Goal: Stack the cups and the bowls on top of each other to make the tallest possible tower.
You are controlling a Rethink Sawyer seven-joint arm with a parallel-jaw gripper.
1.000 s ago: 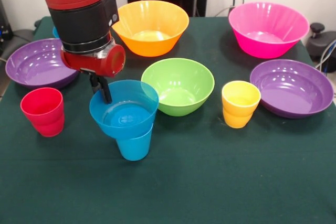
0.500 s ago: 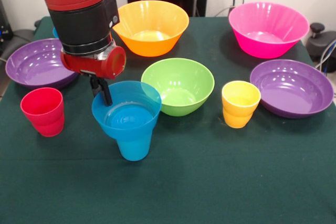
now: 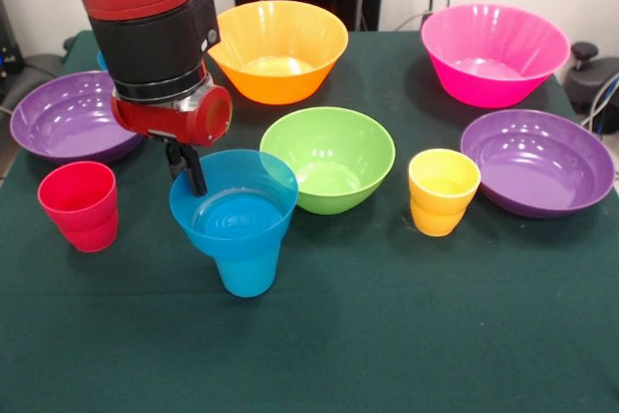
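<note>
Blue bowl (image 3: 233,205) sits nested on blue cup (image 3: 248,271).
End effector (image 3: 191,170) pinches its rim; cup's upper part is hidden inside.

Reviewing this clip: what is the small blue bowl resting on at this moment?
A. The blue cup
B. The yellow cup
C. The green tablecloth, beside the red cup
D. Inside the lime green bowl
A: the small blue bowl sits in the mouth of the blue cup, whose lower body shows beneath it, with the gripper at the bowl's rim.
</note>
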